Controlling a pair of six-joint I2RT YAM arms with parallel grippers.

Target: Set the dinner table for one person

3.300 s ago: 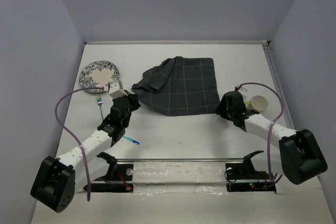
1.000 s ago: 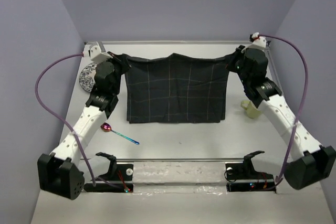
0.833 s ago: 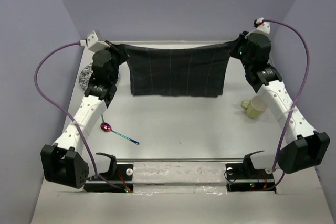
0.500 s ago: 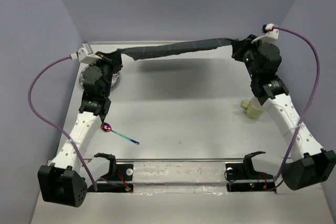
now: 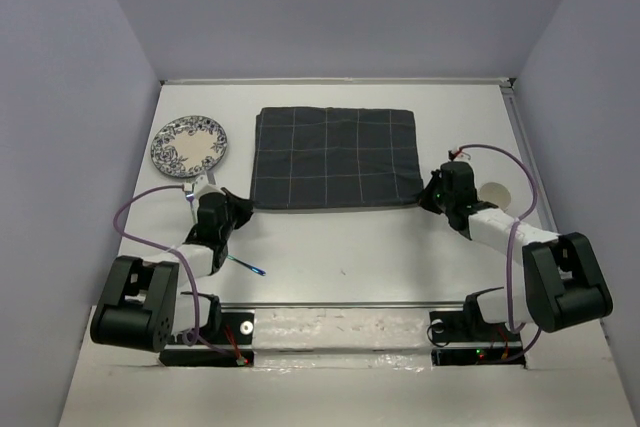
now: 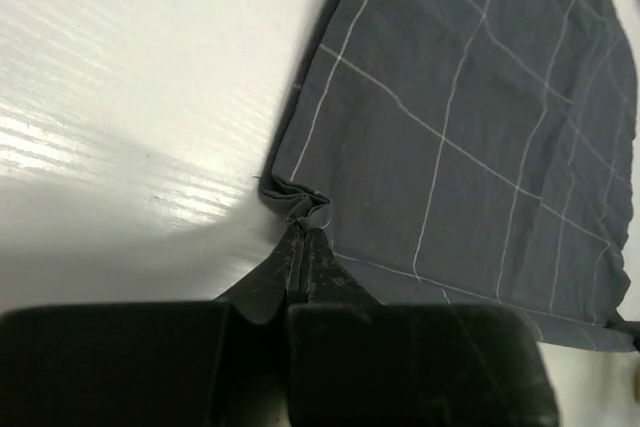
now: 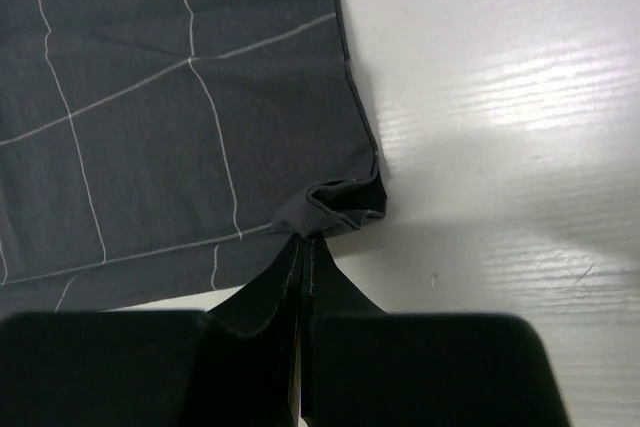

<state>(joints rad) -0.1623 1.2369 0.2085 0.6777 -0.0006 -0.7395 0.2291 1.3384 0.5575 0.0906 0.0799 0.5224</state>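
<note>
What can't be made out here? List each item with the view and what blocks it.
- Spoon: top view, only the handle end shows; the left arm covers the rest.
- Cup: top view, partly behind the right arm; its handle does not show.
- Cloth: both wrist views, far part cut off by the frame edges; the pinched corners are bunched at the shut jaws.

Cannot see the cloth (image 6: 450, 127) corner nipped inside the left gripper (image 6: 303, 239), nor the one inside the right gripper (image 7: 303, 243). Cropped ahead of both: cloth's far side. Half-hidden behind right gripper: cup (image 5: 494, 194).
</note>
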